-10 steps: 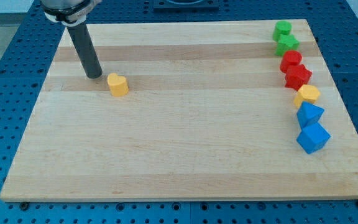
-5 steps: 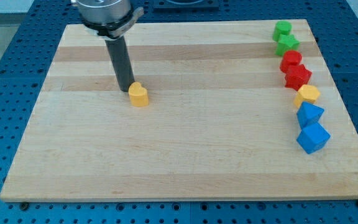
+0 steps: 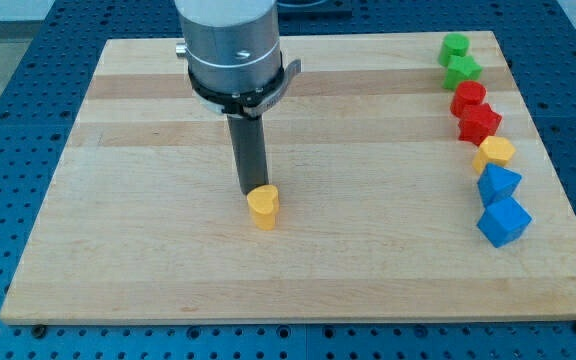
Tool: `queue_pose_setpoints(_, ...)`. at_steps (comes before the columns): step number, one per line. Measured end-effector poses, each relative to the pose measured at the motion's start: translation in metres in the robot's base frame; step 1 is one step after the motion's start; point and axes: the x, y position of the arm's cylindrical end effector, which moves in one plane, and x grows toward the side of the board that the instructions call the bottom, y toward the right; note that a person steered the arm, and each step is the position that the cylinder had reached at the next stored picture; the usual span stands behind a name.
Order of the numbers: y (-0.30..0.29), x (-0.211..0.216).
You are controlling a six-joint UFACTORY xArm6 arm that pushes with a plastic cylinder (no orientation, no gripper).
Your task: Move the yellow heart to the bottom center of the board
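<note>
The yellow heart [image 3: 262, 207] sits on the wooden board [image 3: 148, 260] a little left of the board's middle and slightly below its mid-height, well short of the bottom edge. My tip [image 3: 251, 192] touches the heart's upper-left side, so the rod stands just above and to the view's left of the block (contact appears direct, no gap visible). The arm carries no claw; it ends in the plain dark rod, which grips nothing and merely rests against the heart. All other blocks form a ragged column along the board's right edge, well apart from the heart. From the view's top downward: a green block [image 3: 455, 45] at the top right corner, a green star [image 3: 462, 70] just below and touching it, a red block [image 3: 468, 98] (shape rounded, not clear), a red star [image 3: 480, 123] touching it, a yellow hexagon [image 3: 494, 153], a blue triangle-like block [image 3: 497, 184] and a blue cube [image 3: 504, 221] lowest in the column. The board lies on a blue perforated table [image 3: 8, 120].
</note>
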Motion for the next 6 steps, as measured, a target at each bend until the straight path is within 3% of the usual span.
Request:
queue_pose_setpoints(5, -0.001, 0.099)
queue_pose_setpoints(6, 0.001, 0.103)
